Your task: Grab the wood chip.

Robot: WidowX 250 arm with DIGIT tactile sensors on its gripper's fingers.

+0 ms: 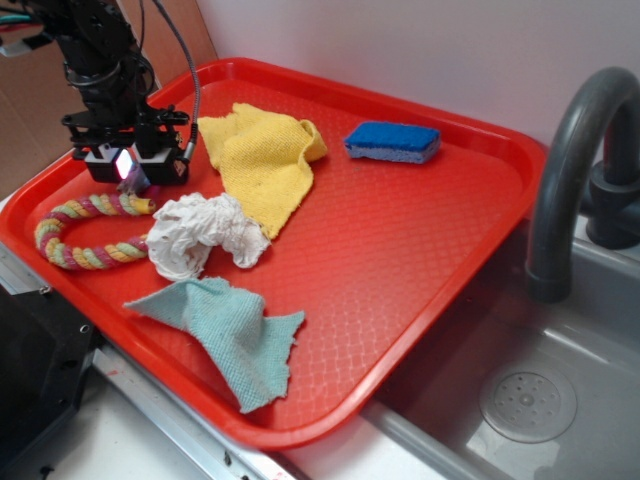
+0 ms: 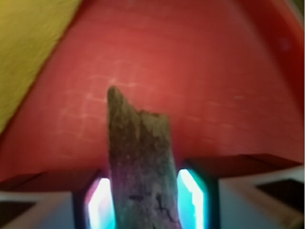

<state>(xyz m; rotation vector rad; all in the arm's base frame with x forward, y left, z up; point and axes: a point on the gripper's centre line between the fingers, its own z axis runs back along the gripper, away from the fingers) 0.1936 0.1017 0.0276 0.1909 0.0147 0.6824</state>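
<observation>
wood chip (image 2: 140, 167), grey-brown and rough, sits clamped between the lit fingers (image 2: 190, 198) of the gripper (image 1: 128, 166) at the red tray's (image 1: 420, 260) back left, apparently lifted clear, near the braided rope toy (image 1: 85, 232) and yellow cloth (image 1: 262, 160).

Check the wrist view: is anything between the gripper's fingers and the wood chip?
Nothing shows between them. In the wrist view the wood chip stands directly between the gripper fingers, with bare red tray beyond.

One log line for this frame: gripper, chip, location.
gripper: shut on wood chip | location: over tray left end, beside rope toy
</observation>
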